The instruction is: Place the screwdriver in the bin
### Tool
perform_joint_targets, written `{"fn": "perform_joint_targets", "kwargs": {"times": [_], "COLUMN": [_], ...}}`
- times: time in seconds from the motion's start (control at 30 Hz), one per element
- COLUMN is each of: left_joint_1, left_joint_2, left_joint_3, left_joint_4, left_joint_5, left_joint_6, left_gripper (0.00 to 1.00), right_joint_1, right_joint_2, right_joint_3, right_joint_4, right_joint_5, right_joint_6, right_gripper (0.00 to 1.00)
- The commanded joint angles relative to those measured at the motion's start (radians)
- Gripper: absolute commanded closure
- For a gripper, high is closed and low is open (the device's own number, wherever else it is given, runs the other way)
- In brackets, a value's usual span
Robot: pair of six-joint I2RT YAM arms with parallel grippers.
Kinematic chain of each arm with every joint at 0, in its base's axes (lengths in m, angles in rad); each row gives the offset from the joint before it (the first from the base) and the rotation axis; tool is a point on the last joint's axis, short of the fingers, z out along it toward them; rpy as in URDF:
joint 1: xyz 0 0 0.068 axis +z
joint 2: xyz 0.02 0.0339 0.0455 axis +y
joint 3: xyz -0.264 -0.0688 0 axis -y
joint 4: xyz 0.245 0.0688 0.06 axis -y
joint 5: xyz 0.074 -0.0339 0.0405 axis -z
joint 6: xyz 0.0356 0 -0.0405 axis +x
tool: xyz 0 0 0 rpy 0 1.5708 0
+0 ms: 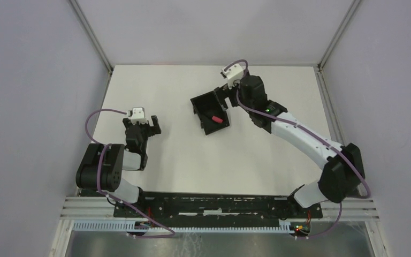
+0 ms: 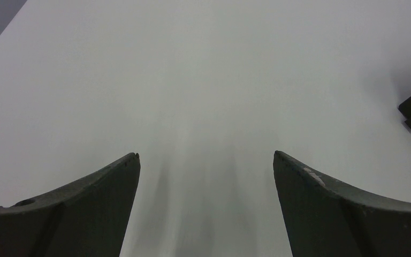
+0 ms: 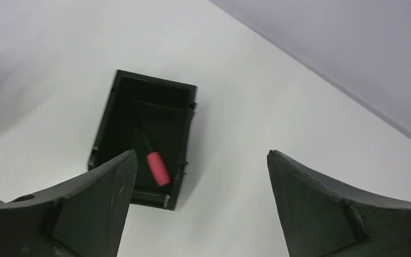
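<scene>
Right wrist view shows the screwdriver (image 3: 158, 167) lying inside the bin (image 3: 108, 119), about nine o'clock from the right gripper (image 3: 202, 152), whose jaws stand spread and empty; the drop looks done, so next it probably need only lift clear.

Soft even light; L wrist cam hazy.

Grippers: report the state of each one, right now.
Left gripper: open, holding nothing.
Right gripper: open, holding nothing; the screwdriver lies inside the bin.
</scene>
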Motion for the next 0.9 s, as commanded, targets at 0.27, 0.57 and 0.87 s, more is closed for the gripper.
{"fn": "perform_joint_targets", "kwargs": {"times": [0.27, 0.57, 0.87], "left_joint_1": [-0.004, -0.004, -0.002], "left_joint_2": [0.006, 0.006, 0.005], "left_joint_3": [0.0, 0.0, 0.0], "left_joint_4": [0.054, 0.054, 0.054], "left_joint_5": [-0.003, -0.002, -0.002], "left_joint_6": [0.017, 0.017, 0.017], "left_gripper": [0.0, 0.0, 0.0], "right_joint_1": [-0.271, -0.328, -0.33], "right_joint_2": [-0.491, -0.603, -0.543], "right_joint_3": [-0.775, -1.25, -1.287], "right_joint_4": [0.56, 0.997, 1.068], "right_joint_5": [0.256, 0.395, 0.369], "right_joint_6": [-0.039, -0.065, -0.05], "right_gripper": [0.02, 0.02, 0.02]}}
